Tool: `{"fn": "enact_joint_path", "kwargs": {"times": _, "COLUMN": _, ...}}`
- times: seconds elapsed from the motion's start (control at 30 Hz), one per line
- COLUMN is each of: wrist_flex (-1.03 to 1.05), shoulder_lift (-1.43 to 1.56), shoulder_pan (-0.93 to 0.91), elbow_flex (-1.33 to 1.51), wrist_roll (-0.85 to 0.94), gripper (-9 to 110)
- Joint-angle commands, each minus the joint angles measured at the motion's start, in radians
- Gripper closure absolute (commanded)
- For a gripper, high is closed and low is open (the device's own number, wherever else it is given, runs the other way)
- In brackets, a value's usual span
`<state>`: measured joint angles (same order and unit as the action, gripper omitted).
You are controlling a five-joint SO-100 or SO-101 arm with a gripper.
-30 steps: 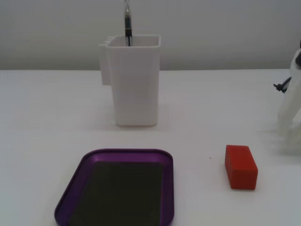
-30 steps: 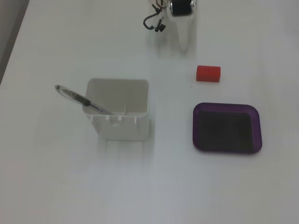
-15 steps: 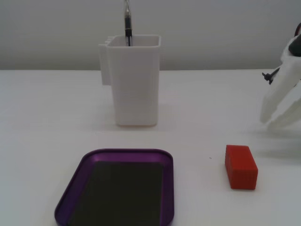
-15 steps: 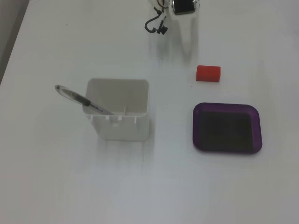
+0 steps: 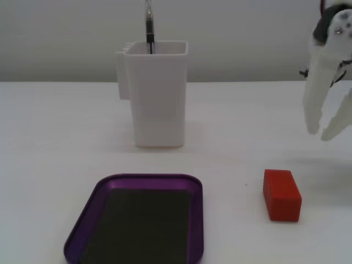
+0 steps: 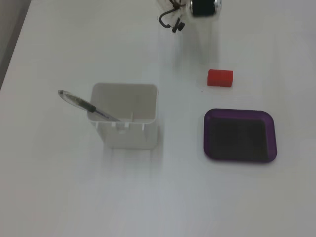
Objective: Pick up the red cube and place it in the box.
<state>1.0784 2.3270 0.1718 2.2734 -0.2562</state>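
White desk (image 5: 60, 137) under a pale wall: the small ribbed red-orange cube (image 5: 281, 194) lies free, just right of the shallow purple box (image 5: 196, 220) with its dark floor. Above and behind the cube hangs the white gripper (image 5: 320, 132), fingers closed, holding nothing. Approach is under way; next it must descend and straddle the cube. A tall white container (image 5: 157, 102) holding a pen (image 5: 148, 27) stands behind.

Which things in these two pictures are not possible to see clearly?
- Arm: cut off by the right edge in one fixed view and by the top edge in the other.
- Gripper: in the downward-looking fixed view its white fingers blend into the table.
- Pen: its lower part is hidden inside the white container.
- Red cube: too small there to show surface detail.
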Motion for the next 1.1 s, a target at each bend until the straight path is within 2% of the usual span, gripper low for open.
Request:
{"fn": "enact_joint_path", "kwargs": {"times": 0.0, "wrist_flex": 0.112, "shoulder_lift": -0.319, "shoulder_pan": 0.009, "elbow_flex": -0.327, "wrist_roll": -0.087, "gripper": 93}}
{"fn": "enact_joint_path", "kwargs": {"times": 0.13, "wrist_flex": 0.215, "shoulder_lift": -0.592, "shoulder_pan": 0.012, "elbow_flex": -0.557, "wrist_roll": -0.104, "gripper": 82}}
{"fn": "enact_joint_path", "kwargs": {"times": 0.33, "wrist_flex": 0.268, "shoulder_lift": -0.733, "shoulder_pan": 0.034, "elbow_flex": -0.712, "wrist_roll": -0.146, "gripper": 77}}
{"fn": "enact_joint_path", "kwargs": {"times": 0.67, "wrist_flex": 0.268, "shoulder_lift": -0.741, "shoulder_pan": 0.215, "elbow_flex": -0.657, "wrist_roll": -0.179, "gripper": 77}}
{"fn": "enact_joint_path", "kwargs": {"times": 1.07, "wrist_flex": 0.104, "shoulder_lift": -0.744, "shoulder_pan": 0.141, "elbow_flex": -0.506, "wrist_roll": -0.163, "gripper": 77}}
